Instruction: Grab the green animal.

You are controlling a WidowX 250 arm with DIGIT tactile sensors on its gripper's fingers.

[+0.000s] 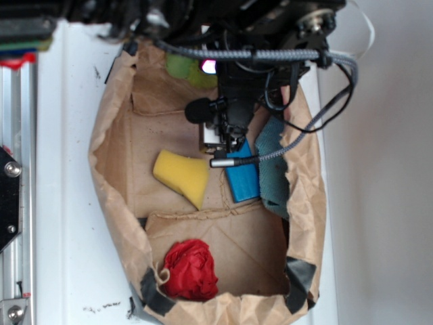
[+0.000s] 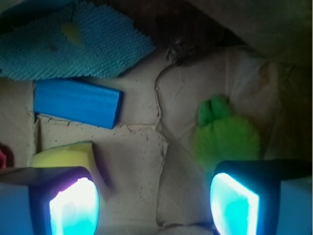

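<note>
A white tabletop (image 1: 67, 203) runs under everything, brightly and evenly lit, with a metal rail (image 1: 17, 203) along its left edge.

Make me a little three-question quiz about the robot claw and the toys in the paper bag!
1. True or false: the claw is already holding the fuzzy lime-green plush animal.
2. In the wrist view, which lies right next to the flat blue rectangular block? A) crumpled red cloth ball B) knobbly teal cloth C) the green animal
3. Fill in: the yellow sponge wedge lies inside a crinkled brown paper ____.

Key: 1 false, the claw is open with nothing in it. 2 B. 3 bag.
</note>
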